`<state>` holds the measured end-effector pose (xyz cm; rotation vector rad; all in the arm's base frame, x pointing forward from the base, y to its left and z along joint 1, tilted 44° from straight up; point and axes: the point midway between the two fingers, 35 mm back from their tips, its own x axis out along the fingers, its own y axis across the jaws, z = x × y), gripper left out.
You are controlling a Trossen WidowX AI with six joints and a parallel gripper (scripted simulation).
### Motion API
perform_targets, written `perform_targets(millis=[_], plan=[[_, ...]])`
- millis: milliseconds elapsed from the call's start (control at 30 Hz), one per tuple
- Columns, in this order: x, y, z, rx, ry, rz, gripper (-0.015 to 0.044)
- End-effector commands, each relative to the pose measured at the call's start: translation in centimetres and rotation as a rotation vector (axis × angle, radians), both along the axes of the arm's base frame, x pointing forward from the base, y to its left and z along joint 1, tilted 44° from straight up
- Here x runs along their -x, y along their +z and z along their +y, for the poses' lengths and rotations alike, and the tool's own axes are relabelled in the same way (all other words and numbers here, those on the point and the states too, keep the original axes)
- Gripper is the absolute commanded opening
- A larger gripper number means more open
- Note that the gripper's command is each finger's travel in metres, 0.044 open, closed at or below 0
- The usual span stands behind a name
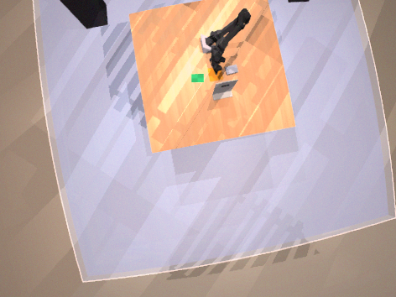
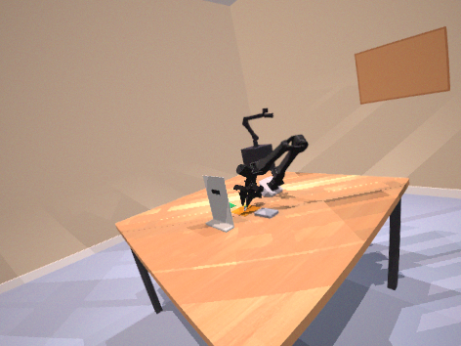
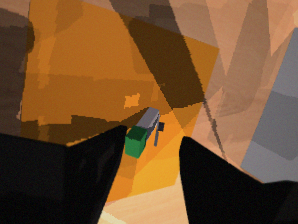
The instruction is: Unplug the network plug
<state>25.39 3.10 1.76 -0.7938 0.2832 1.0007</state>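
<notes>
The plug (image 3: 135,144), with a green end, a grey body and a thin tab at its side, lies askew over the orange square (image 1: 216,78) (image 2: 238,211) (image 3: 75,55). My gripper (image 1: 216,72) (image 2: 245,207) (image 3: 153,138) is open, low over that square. The plug shows between the parted fingers, nearer the left one; whether it touches that finger I cannot tell. The upright grey panel (image 1: 219,90) (image 2: 222,207) stands beside the square, and its dark socket (image 1: 225,85) (image 2: 215,192) looks empty. The plug is too small to make out surely in the top and exterior views.
A flat grey slab (image 1: 231,70) (image 2: 266,213) (image 3: 280,110) lies close to the orange square, on the other side from a green square (image 1: 197,78) (image 2: 231,205). A white piece (image 1: 205,44) (image 2: 268,187) is by the arm's base. The panel stands close to my gripper.
</notes>
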Motion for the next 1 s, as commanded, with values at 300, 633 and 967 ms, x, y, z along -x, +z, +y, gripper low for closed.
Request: perform_targets(millis=[300,633,967], plan=[[0.5,0.7,-0.9,0.001,0.003,-0.004,0.0156],[1.1,1.2,-1.5,0.001,0.001,-0.003,0.0156],[1.1,1.7,-2.2,0.003,0.0,-0.001,0.0156]])
